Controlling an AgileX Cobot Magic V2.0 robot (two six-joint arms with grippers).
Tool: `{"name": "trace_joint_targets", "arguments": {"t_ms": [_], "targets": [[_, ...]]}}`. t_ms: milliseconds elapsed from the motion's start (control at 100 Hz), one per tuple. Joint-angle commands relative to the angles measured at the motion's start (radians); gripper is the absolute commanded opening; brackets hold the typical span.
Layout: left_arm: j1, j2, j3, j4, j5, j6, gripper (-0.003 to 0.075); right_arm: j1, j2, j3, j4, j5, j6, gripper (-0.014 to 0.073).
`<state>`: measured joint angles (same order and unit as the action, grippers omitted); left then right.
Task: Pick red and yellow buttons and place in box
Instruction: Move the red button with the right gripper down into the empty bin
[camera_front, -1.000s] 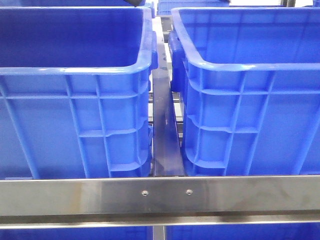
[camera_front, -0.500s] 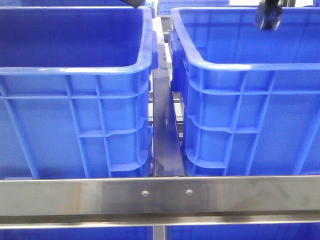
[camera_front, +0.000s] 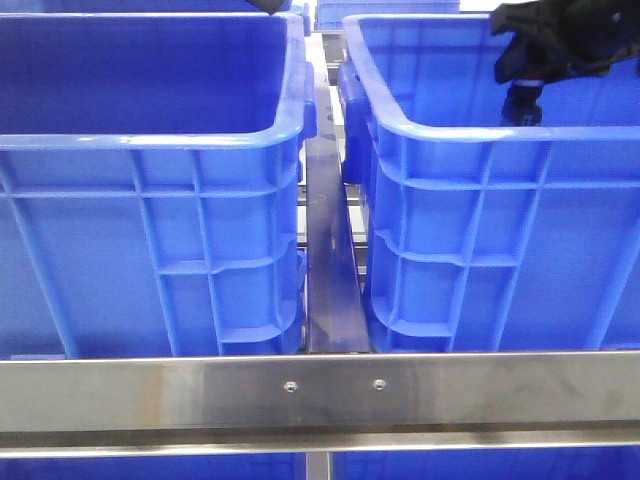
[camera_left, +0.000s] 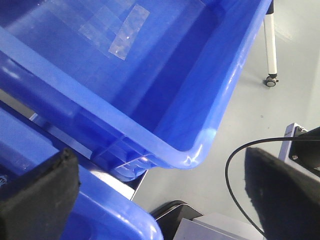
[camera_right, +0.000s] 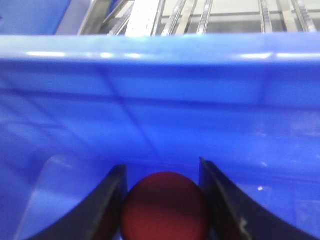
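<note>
Front view: two big blue crates side by side on a metal rack (camera_front: 320, 390), left crate (camera_front: 150, 140) and right crate (camera_front: 480, 135). Right pincer (camera_front: 522, 105) dipped inside the right crate, near its front rim. Closed on the red button (camera_right: 165, 206), held snug between both fingers (camera_right: 111, 200). Left pincer (camera_left: 160, 200) wide open, empty, up above a crate rim. Yellow button nowhere in sight. Looks like an early stage: red one held but not dropped yet, yellow one left to do.
</note>
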<state>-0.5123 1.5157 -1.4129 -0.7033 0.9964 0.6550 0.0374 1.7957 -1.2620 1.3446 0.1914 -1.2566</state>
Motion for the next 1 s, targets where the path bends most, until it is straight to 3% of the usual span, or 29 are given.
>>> {"name": "trace_joint_targets", "arguments": {"t_ms": [0, 640, 990], "targets": [[-0.009, -0.045, -0.03, -0.049, -0.03, 0.001, 0.0617, -0.002, -0.014, -0.056, 0.024, 0.001, -0.011, 0.0244], [-0.009, -0.045, -0.03, -0.04, -0.03, 0.001, 0.0617, -0.002, 0.091, -0.114, 0.06, 0.013, -0.011, 0.0248], [-0.009, -0.045, -0.03, -0.038, -0.03, 0.001, 0.0617, -0.002, 0.09, -0.114, 0.06, 0.031, -0.011, 0.0427]]}}
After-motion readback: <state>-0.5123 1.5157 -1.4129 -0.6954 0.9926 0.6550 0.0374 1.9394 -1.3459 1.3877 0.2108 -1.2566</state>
